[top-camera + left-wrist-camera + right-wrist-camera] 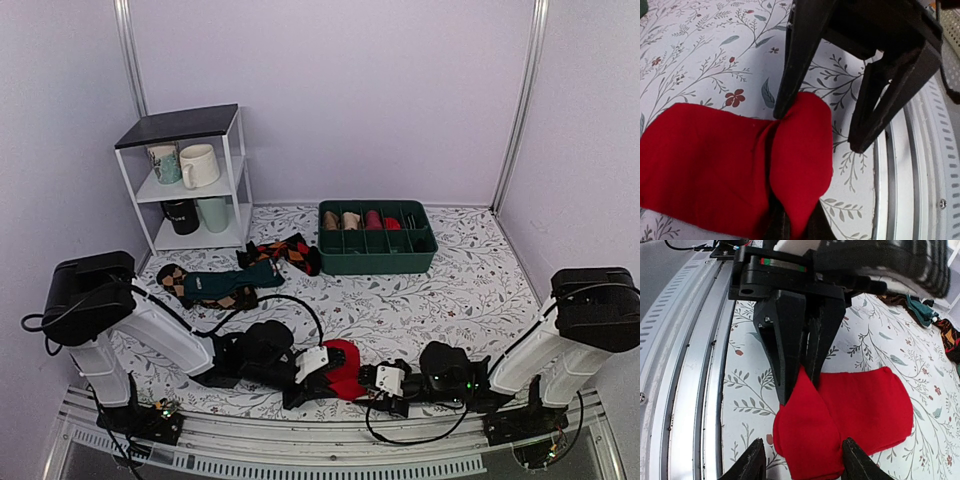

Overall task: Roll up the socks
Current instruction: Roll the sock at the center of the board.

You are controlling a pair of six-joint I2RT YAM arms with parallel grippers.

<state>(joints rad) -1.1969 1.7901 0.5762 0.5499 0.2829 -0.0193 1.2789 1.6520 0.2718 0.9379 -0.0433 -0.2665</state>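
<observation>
- Where the two arms meet at the near edge of the table [450, 290], the red socks [345, 368] lie on the floral surface, just beside the metal rail [690, 365].
- Grip, left: the left gripper [799, 382] has its fingers pressed together, pinching a raised crease in the red fabric.
- Fold: at this crease the end of the socks nearest the rail is gathered into a rounded lobe. The remainder lies flat and smooth, extending away from the rail.
- Grip, right: the right gripper [820, 131] has its fingers spread and holds nothing, standing astride the lobed end. One fingertip [781, 111] touches the fabric at the crease, and the other stands just beside the socks on the rail side.
- Background, well apart from the socks: a dark teal sock [232, 283] and argyle socks [285, 252] lie mid-table.
- Far side: a green divided tray [377, 263] holds rolled items. A white shelf [180, 125] carries mugs [198, 165].
</observation>
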